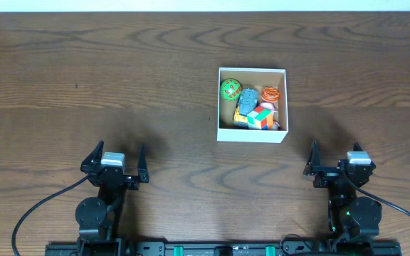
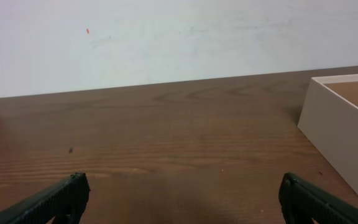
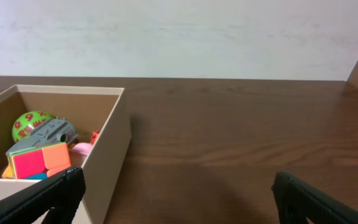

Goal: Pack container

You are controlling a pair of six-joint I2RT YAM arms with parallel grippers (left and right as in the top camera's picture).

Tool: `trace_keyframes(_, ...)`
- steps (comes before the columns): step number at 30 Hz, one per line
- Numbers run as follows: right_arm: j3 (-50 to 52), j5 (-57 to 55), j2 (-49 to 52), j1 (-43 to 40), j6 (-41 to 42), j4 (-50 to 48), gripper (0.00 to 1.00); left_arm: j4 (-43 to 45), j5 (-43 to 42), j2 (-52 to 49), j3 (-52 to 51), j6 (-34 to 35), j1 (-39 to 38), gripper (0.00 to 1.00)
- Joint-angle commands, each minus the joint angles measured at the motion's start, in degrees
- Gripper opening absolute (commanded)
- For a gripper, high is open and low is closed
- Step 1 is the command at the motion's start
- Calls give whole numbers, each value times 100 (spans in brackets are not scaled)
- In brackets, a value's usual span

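With my left gripper [image 1: 119,148] and right gripper [image 1: 335,151] both spread wide and empty, I judge the square white-walled cardboard container [image 1: 252,135], at two o'clock on the brown wooden table [image 1: 84,71], light but flimsy, best pinched gently on one wall's rim.

— Where's the square white-walled cardboard container [image 1: 252,135]?
— On the brown wooden table [image 1: 119,85], toward 2 o'clock from centre.
— Inside?
— Green patterned ball [image 1: 230,89] at 10 o'clock, orange round toy [image 1: 270,93] at 2, multicoloured puzzle cube [image 1: 263,118] at 5, grey-blue plastic toy [image 1: 247,100] between them.
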State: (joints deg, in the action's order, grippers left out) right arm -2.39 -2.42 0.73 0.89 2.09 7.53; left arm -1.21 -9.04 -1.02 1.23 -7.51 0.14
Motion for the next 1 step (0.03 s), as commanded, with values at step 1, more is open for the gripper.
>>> trace_keyframes(1,44,-68,-44,57,-87,-2,99,-197,-85,-2,-101,28,-22,98)
